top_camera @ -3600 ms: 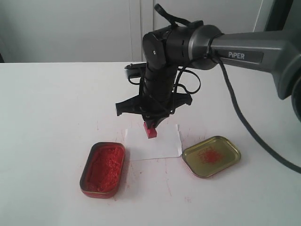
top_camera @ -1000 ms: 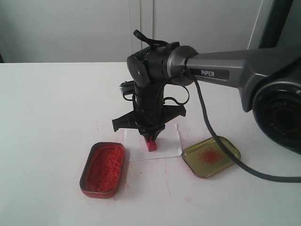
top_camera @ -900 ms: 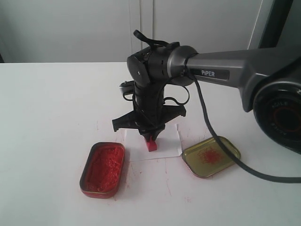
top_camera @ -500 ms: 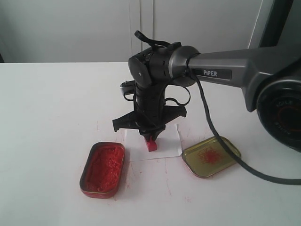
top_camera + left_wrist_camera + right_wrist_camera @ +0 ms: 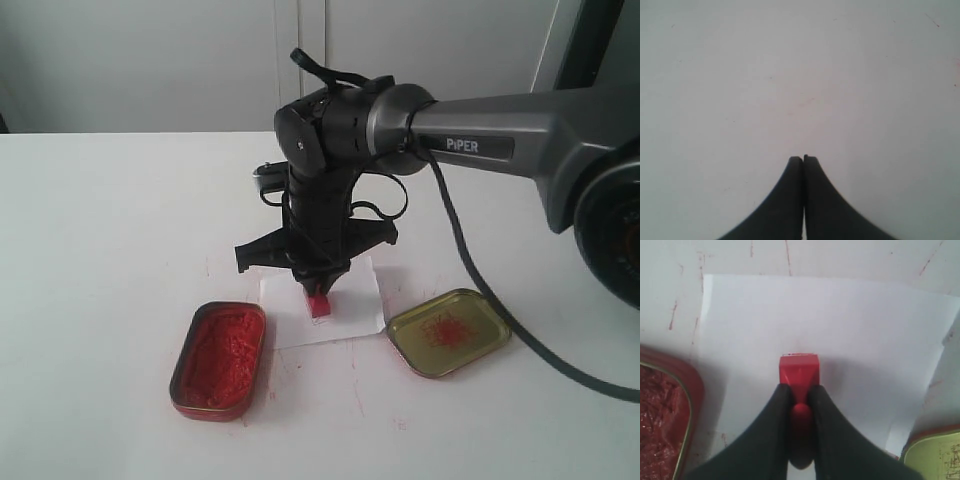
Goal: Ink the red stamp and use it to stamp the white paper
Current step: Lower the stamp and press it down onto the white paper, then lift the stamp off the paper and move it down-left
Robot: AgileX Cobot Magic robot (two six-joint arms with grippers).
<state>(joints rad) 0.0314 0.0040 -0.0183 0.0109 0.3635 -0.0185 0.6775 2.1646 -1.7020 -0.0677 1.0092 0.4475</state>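
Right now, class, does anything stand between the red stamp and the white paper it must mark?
Nothing visible. The right claw holds the red stamp over white paper; the ink tin and gold lid lie beside the sheet.

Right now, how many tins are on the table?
2: the red ink tin left of the paper and the gold tin right of it, in the exterior view. The arm may hide more.

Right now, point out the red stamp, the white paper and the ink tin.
red stamp [image 5: 799, 369], right wrist view, on its block base.
white paper [image 5: 840, 320], right wrist view, on a bare part of the sheet.
ink tin [image 5: 206, 412], exterior view, on its near wall.
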